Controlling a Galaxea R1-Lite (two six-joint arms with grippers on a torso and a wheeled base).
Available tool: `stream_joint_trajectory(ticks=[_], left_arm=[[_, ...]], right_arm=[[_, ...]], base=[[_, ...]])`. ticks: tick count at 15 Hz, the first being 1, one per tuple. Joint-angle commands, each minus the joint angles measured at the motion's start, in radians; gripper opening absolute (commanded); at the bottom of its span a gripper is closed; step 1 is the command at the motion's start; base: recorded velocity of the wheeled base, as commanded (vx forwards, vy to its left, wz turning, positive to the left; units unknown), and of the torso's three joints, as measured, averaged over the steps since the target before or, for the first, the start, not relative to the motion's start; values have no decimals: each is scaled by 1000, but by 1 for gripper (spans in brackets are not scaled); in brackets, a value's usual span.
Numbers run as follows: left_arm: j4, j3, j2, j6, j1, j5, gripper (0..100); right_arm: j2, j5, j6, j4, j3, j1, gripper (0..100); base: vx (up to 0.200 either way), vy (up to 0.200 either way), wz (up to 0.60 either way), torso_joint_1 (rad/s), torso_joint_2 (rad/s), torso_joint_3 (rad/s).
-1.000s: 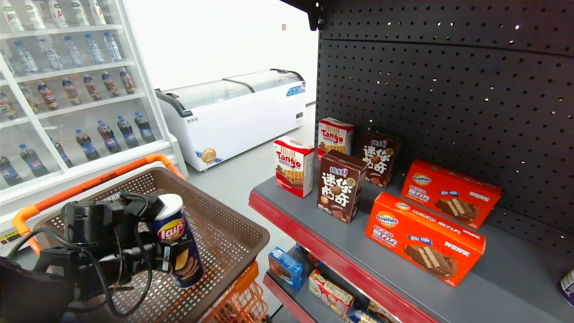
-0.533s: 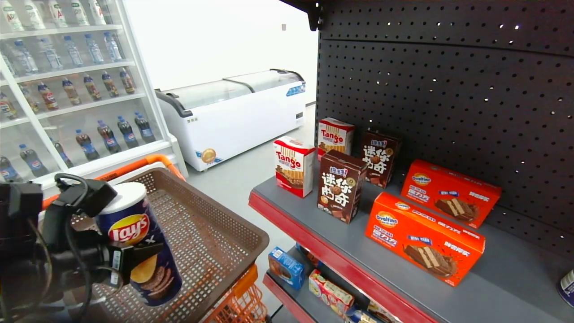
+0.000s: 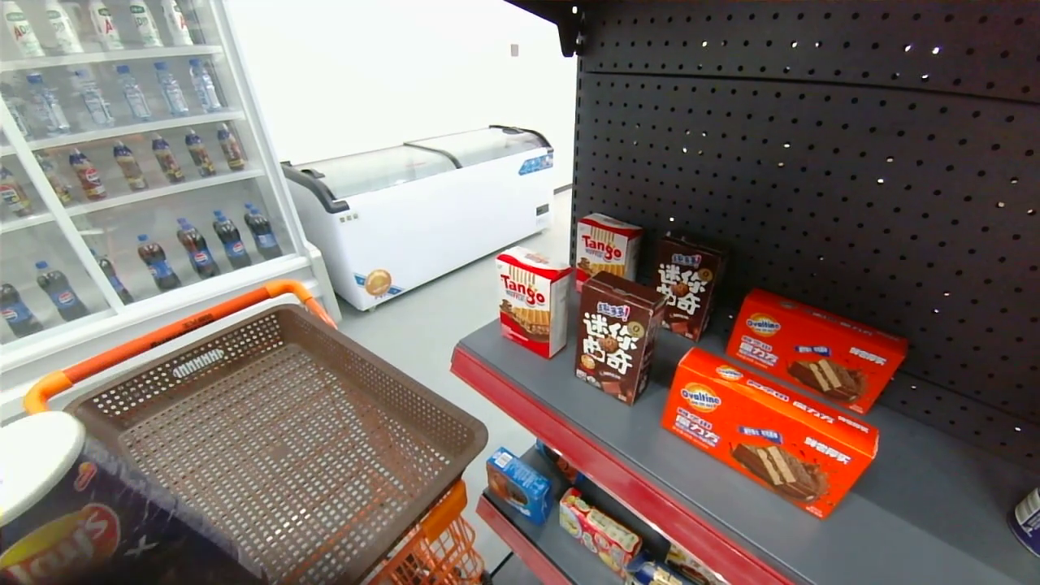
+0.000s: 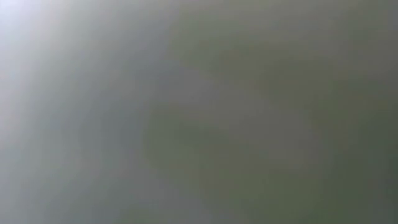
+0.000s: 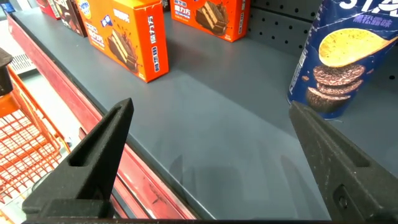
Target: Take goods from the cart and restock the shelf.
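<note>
Chips can (image 3: 57, 520), white lid up and leaning a little, is at the near left corner of the brown cart basket (image 3: 455, 422), well apart from the shelf (image 3: 934, 520) it is meant for. From where I stand I cannot tell how the left gripper sits on it. The right gripper (image 5: 210, 106) hangs over the bare stretch of the shelf near its front edge with its fingers spread wide and nothing between them.

To my eye the trouble lies in the crossing. The can has to clear the basket's rim and the red front edge of the shelf, and a low swing could catch either. The tall brown box (image 3: 617, 337) near the front edge looks easy to tip. The right arm also sits over the free space, so the two arms could meet there.

The right wrist view gives a second can (image 5: 336, 56) standing whole toward the shelf's back, to the right of the orange boxes (image 3: 768, 431); the head view catches a sliver of it. The left wrist view is a grey blur
</note>
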Motion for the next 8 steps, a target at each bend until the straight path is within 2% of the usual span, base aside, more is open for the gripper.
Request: stream_joint_trajectory(ticks=[1, 3, 6, 8], left_arm=[[-15, 75, -182, -12, 39, 15, 0], [-15, 78, -224, -10, 37, 14, 0], [-14, 89, -259, 11, 36, 12, 0], [-12, 110, -285, 76, 27, 9, 0]], right_arm=[[0, 0, -1, -1, 0, 0, 100], [0, 0, 0, -1, 0, 0, 100], [0, 0, -1, -1, 0, 0, 100], [0, 0, -1, -1, 0, 0, 100]], base=[[0, 0, 0, 0, 0, 0], [0, 0, 0, 0, 0, 0], [0, 0, 0, 0, 0, 0], [0, 0, 0, 0, 0, 0]])
